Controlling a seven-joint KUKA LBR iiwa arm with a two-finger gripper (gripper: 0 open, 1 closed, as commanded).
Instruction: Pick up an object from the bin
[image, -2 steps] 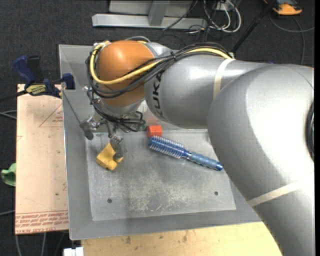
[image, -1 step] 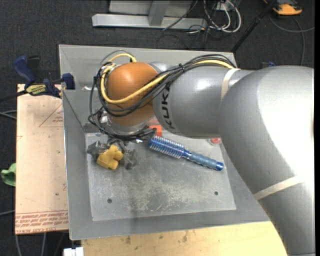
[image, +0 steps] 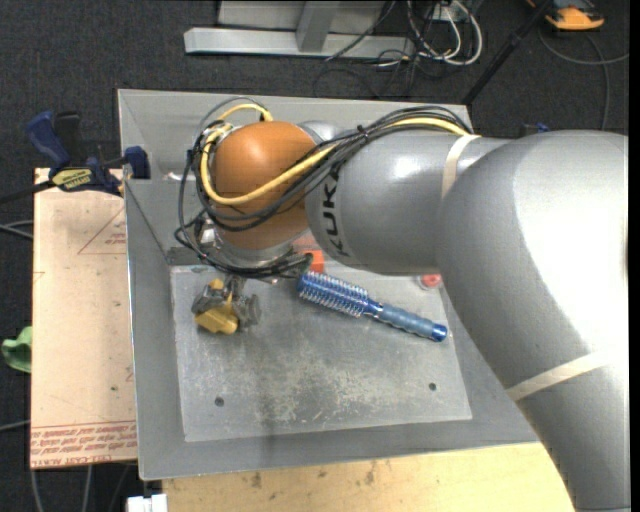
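Note:
My gripper (image: 228, 308) hangs below the orange dome over the left part of the bin floor, pointing straight down. A small yellow lumpy thing (image: 216, 320) sits right at its fingertips, and the two fingers stand close together on either side of it, shut on it. Whether the yellow thing still rests on the floor I cannot tell. To the right lies a blue hairbrush (image: 368, 306), bristle head towards the gripper and handle pointing right, apart from the fingers.
A small orange-red piece (image: 315, 262) peeks out behind the brush head, and another red bit (image: 430, 282) lies by the arm at the right. The arm covers the bin's back and right side. The bare grey floor stretches across the front.

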